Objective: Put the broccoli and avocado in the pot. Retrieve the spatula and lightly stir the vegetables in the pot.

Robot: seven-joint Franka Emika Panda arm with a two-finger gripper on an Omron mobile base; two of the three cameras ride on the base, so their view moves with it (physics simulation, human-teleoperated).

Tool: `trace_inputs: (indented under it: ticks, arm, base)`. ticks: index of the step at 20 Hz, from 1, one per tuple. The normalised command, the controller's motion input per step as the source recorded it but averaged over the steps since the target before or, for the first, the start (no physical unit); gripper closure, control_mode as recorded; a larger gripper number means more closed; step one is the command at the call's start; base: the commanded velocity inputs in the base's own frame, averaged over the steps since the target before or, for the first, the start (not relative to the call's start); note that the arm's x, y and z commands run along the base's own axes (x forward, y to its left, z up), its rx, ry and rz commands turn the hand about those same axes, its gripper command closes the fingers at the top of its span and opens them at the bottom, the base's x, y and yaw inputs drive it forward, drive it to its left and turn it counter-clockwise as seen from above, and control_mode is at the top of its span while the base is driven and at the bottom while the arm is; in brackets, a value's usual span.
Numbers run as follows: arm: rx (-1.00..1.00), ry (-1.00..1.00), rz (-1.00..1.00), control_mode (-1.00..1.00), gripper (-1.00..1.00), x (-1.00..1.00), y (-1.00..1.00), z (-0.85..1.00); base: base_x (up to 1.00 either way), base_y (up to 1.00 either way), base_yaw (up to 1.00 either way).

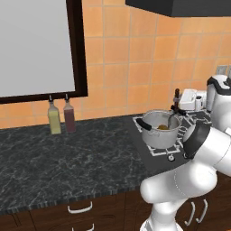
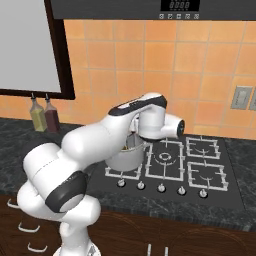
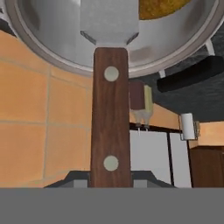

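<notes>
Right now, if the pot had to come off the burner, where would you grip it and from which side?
By a black side handle of the pot, coming from its left. That handle juts out clear of the steel wall, while the gripper, shut on the spatula, occupies the space over the rim.

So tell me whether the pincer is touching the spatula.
Touching: in the hand view the spatula handle runs up from between the shut pincer tips, its head over the pot.

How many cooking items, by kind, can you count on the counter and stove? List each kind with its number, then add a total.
Bottles: 2
Pot: 1
Spatula: 1, held in the shut gripper, head in the pot
Avocado: 1, in the pot
Total: 5
</notes>
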Motion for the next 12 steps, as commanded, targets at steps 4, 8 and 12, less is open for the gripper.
trace_inputs:
  ticks: [4, 8, 12]
  arm:
    - [0.0, 0.0, -0.04, -1.0, 1.0, 0.0, 0.01, -0.49]
    - [0.0, -0.02, -0.08, -1.0, 1.0, 0.0, 0.04, -0.23]
    - [0.01, -0.01, -0.15, -1.0, 1.0, 0.0, 0.01, 0.02]
  base:
    - [0.0, 0.0, 0.0]
    - [0.0, 0.0, 0.0]
    - [0.0, 0.0, 0.0]
